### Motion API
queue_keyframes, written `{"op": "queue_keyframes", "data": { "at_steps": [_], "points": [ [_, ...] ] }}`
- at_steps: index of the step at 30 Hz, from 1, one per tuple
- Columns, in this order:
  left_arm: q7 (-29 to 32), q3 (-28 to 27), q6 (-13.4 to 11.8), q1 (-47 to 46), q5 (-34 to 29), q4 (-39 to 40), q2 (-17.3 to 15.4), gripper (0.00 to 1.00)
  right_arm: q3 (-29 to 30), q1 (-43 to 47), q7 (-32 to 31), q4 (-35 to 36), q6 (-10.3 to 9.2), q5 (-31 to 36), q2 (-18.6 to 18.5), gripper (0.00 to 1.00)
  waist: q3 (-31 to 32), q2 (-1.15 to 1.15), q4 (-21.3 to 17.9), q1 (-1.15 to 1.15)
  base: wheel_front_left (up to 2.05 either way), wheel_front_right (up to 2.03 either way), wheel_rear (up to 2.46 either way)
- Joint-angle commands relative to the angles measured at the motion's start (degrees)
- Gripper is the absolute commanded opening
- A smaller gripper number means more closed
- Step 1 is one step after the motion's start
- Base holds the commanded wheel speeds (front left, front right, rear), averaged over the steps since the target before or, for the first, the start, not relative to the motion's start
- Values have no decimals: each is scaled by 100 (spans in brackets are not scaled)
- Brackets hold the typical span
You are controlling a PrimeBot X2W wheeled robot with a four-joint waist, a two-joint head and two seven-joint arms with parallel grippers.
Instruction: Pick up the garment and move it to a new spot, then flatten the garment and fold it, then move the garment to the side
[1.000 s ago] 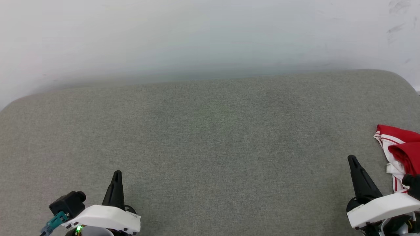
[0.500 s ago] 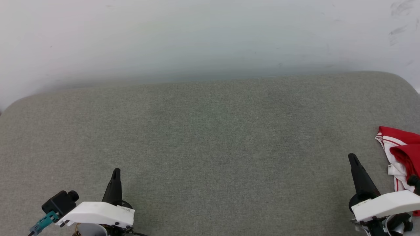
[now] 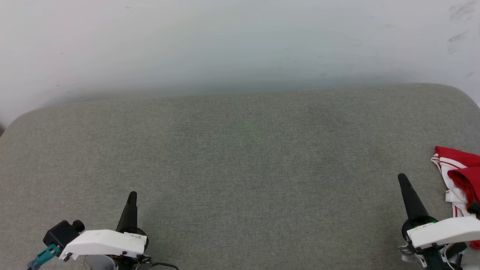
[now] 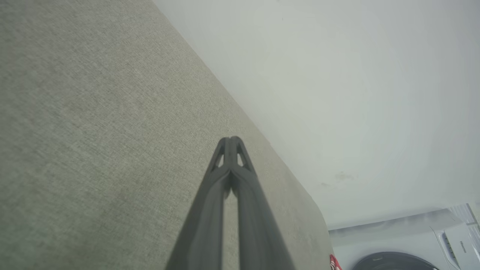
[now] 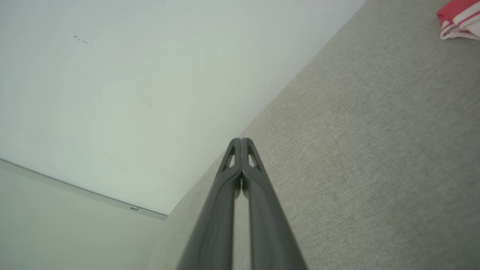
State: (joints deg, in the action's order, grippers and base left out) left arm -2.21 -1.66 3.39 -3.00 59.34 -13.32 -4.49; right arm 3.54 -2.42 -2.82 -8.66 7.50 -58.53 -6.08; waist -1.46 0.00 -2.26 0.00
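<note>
Garment [image 3: 463, 179] is looking soft, light and floppy to us: thin jersey that will sag from any pinch. We're judging a bunched fold or the striped sleeve edge the surest hold. On the left gripper [image 3: 131, 197] the fingers are pressing together and holding nothing, with the tips over the bare grey upholstered surface [image 3: 240, 168]. On the right gripper [image 3: 404, 180] the fingers are likewise pressing together and gripping nothing, near the garment but apart from it. It is lying crumpled at the surface's right edge, partly running out of the head view, with red body and white striped sleeve showing. We're reading this as either a heap waiting for lifting or one already set aside; fold state we cannot tell.
</note>
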Motion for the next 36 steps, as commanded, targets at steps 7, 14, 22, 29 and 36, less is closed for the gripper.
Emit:
{"op": "queue_keyframes", "data": {
  "at_steps": [7, 14, 22, 29, 36],
  "points": [
    [135, -94, 84, -178, 515, 24, 28, 0, 60, -178, -62, -43, -1, -543, 49, 0, 14, 0, 25, 0, 0, 0, 0],
    [242, -154, 132, -209, 907, 11, 44, 0, 93, -208, -104, -116, -1, -945, 89, 0, 27, 0, 47, 0, 0, 0, 0],
    [354, -210, 183, -241, 1330, -4, 63, 0, 128, -258, -152, -187, -1, -1376, 131, 0, 41, 0, 73, 0, 0, 0, 0],
    [438, -256, 226, -259, 1627, -14, 77, 0, 154, -287, -181, -240, -1, -1682, 159, 0, 52, 0, 92, 0, 0, 0, 0],
    [521, -309, 265, -271, 1957, -28, 94, 0, 183, -301, -216, -303, -1, -2018, 192, 0, 65, 0, 115, 0, 0, 0, 0]
  ]
}}
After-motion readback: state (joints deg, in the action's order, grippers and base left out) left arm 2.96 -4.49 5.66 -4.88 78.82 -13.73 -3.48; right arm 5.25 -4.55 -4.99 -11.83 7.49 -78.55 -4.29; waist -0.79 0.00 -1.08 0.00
